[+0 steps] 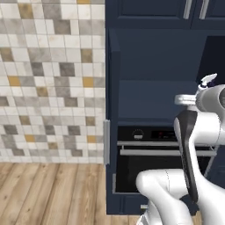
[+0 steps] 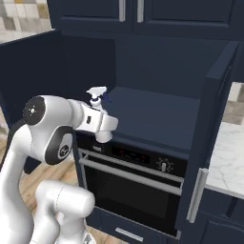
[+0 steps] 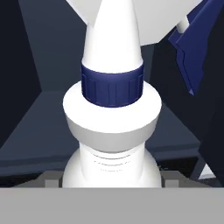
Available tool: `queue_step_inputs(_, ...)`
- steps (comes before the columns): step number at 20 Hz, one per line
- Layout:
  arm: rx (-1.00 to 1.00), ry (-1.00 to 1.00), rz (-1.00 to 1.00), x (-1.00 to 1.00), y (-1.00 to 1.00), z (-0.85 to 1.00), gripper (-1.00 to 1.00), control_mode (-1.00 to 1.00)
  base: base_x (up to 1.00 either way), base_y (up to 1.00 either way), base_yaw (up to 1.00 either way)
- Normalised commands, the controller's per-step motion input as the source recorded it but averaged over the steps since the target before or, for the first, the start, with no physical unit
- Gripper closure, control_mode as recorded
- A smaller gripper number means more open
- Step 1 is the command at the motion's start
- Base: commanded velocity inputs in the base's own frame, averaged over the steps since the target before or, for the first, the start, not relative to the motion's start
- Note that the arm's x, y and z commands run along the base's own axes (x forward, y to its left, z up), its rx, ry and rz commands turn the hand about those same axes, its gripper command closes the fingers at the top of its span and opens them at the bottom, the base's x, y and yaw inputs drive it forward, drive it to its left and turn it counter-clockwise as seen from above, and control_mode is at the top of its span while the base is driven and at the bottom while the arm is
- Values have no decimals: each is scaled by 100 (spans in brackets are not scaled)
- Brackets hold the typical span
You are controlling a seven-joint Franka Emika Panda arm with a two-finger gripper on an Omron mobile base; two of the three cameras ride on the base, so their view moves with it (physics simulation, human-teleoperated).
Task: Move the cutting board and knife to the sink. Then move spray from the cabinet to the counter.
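Left base view: the arm is in front of the shelf niche of the cabinet [image 1: 149, 101], right above the built-in oven [image 1: 162, 154], and you can just catch the top of the spray [image 1: 208, 81] poking out past the wrist — so it's held in the gripper, off that niche shelf, not yet on the counter. Right base view: same story from the other side, the spray [image 2: 97, 95] is held upright in the air in front of the shelf with the wrist right up against it, and a strip of the marble counter [image 2: 228, 157] shows off to the right past the open cabinet door [image 2: 205, 157]. Hand view: the bottle's neck and navy collar sit dead centre, super close, and the tool [image 3: 112, 183] has its jaws right against either side of the body — already clamped as far as I can tell. I'd keep the squeeze on the body below the collar, then carry it over to the counter.
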Motion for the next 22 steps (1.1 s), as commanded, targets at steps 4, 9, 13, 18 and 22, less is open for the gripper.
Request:
queue_step_inputs(4,0,0,0,0,0,0,100,100,-92,21,-5)
queue_step_inputs(9,0,0,0,0,0,0,100,100,-77,17,-17)
queue_step_inputs(13,0,0,0,0,0,0,100,100,-70,0,-39)
queue_step_inputs(18,0,0,0,0,0,0,100,100,-36,-15,-74)
queue_step_inputs(22,0,0,0,0,0,0,100,100,-5,-32,-80)
